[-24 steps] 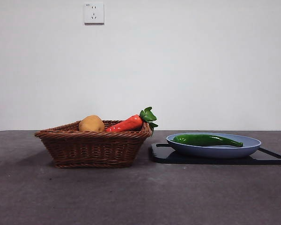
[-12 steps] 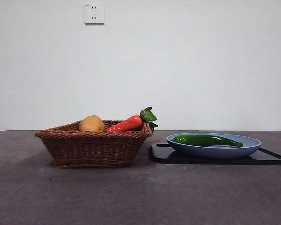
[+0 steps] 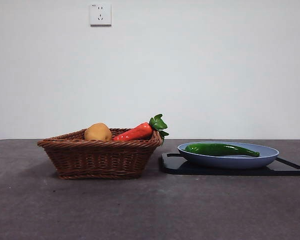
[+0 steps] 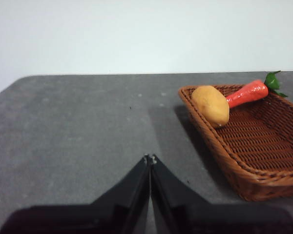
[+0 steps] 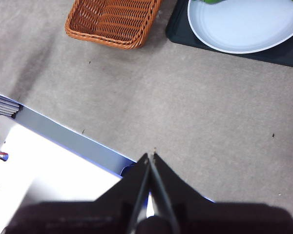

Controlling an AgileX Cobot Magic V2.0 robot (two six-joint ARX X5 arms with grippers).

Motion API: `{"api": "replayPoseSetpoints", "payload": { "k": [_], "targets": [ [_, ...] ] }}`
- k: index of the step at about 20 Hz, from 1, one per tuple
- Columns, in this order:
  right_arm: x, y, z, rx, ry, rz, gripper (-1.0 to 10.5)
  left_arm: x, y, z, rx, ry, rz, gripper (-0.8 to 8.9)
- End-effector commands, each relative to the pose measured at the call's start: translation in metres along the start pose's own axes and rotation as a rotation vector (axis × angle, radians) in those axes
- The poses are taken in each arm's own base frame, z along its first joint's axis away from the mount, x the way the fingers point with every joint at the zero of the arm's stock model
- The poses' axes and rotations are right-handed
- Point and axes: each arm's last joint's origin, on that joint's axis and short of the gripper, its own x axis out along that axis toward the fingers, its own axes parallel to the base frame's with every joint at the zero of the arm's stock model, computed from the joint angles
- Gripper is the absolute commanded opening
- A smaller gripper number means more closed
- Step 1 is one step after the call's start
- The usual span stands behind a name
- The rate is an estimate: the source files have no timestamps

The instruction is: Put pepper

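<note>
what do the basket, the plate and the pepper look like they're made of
The basket looks like woven wicker or rattan: brown strands and a braided rim, matte. The plate looks like smooth glazed ceramic or plastic, pale blue-grey with a soft sheen; which one cannot be told. The pepper is dark green and very glossy, with bright highlights, so it may be a plastic replica, though a real one is possible.

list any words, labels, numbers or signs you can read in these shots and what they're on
None can be read.
The wall socket has a small mark at its top left corner, too small and blurred to read.
The basket, pepper, plate and black board show no print.
</note>
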Motion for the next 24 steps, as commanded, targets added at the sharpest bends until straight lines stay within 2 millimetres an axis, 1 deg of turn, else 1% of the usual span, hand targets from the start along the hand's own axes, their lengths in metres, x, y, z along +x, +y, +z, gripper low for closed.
{"api": "replayPoseSetpoints", "payload": {
  "k": [1, 17, 18, 19, 20, 22, 24],
  "targets": [
    [-0.002, 0.001, 0.003, -0.005, -0.014, 0.001, 0.1, 0.0, 0.0, -0.006, -0.022, 0.031, 0.003, 0.08],
    [-0.002, 0.001, 0.003, -0.006, -0.014, 0.001, 0.1, 0.0, 0.0, -0.006, -0.022, 0.03, 0.004, 0.08],
    [-0.002, 0.001, 0.004, -0.044, -0.021, -0.001, 0.1, 0.0, 0.0, -0.006, -0.022, 0.03, 0.004, 0.08],
    [-0.003, 0.001, 0.005, -0.069, -0.046, -0.005, 0.1, 0.0, 0.0, -0.006, -0.022, 0.03, 0.004, 0.08],
    [-0.007, 0.001, 0.006, -0.089, -0.107, -0.016, 0.1, 0.0, 0.0, -0.006, -0.022, 0.03, 0.004, 0.08],
    [-0.017, 0.001, 0.008, -0.136, -0.302, -0.055, 0.1, 0.0, 0.0, -0.006, -0.022, 0.031, 0.004, 0.08],
    [-0.021, 0.0, 0.0, -0.155, -0.479, -0.084, 0.1, 0.0, 0.0, -0.006, -0.022, 0.03, 0.004, 0.08]
  ]
}}
